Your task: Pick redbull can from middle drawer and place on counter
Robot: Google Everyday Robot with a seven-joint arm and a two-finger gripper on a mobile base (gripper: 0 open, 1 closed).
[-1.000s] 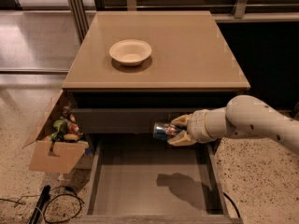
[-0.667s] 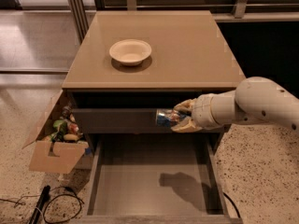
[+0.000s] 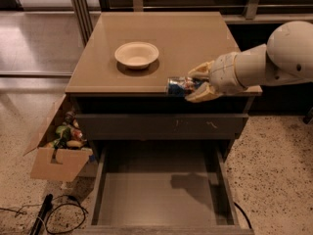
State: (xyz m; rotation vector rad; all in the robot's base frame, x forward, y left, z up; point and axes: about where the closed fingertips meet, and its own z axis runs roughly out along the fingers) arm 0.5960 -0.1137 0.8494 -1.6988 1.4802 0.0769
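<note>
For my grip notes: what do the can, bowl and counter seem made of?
The redbull can, held sideways by the gripper at the front edge of the counter, looks like thin metal: silver-blue sheen. The bowl is matte cream, perhaps paper pulp or plastic. The counter seems laminate: smooth, faint gloss.

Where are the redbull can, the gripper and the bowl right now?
redbull can (image 3: 175,86), camera view, on its exposed left end.
gripper (image 3: 193,85), camera view, midway between its fingertips, shut on the can at the front edge of the counter (image 3: 195,38).
bowl (image 3: 137,54), camera view, on its inner hollow.
</note>
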